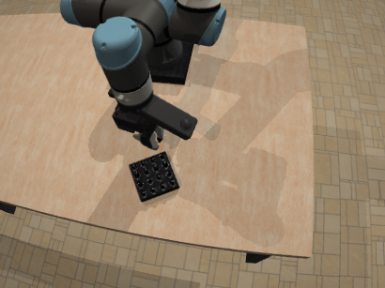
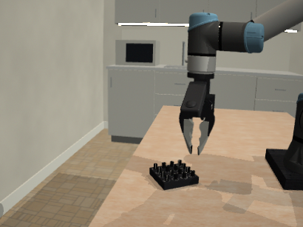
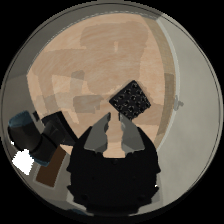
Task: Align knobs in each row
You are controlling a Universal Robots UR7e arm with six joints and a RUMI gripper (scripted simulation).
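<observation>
The knob box is a small black square block with a grid of black knobs. It lies on the wooden table near the front edge. The knobs are too small to tell which marks they point at. My gripper points down and hangs above the table just behind the box, well clear of the knobs. Its fingers are nearly together with only a thin gap, and nothing is between them.
The arm's black base stands at the back of the table. The table's front edge runs close to the box. Kitchen cabinets and a microwave stand far behind.
</observation>
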